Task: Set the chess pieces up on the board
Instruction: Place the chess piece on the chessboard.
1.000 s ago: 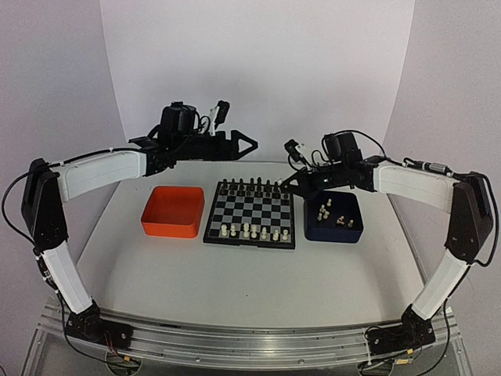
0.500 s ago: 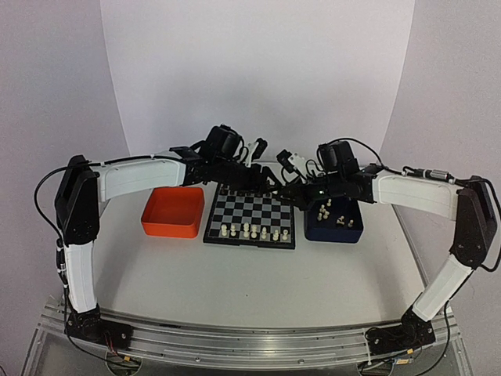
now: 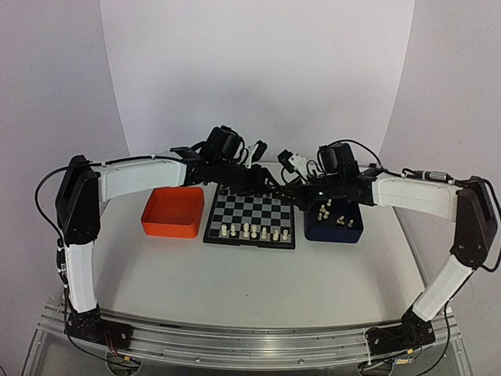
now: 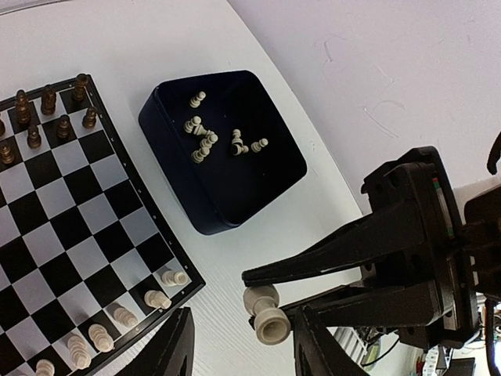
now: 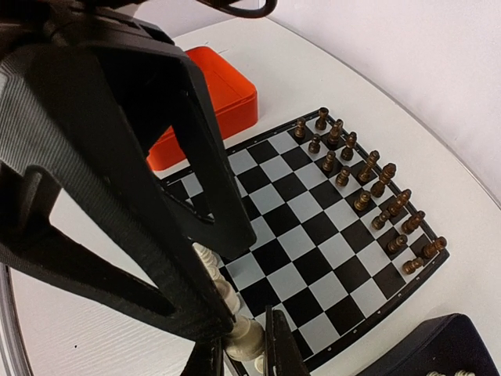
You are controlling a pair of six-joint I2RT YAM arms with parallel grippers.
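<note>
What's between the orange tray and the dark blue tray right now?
The board, with cream-white chess pieces along its near row; the top external view shows it.

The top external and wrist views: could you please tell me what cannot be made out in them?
Top external: the held cream chess piece is lost where the left gripper and right gripper meet.
Right wrist: the left gripper covers part of the board.
Left wrist: the frame's edge cuts off the board.

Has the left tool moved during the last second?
Yes. The left tool has moved right and lower, from behind the far edge of the board to its far right corner, beside the right tool holding a white chess piece.
</note>
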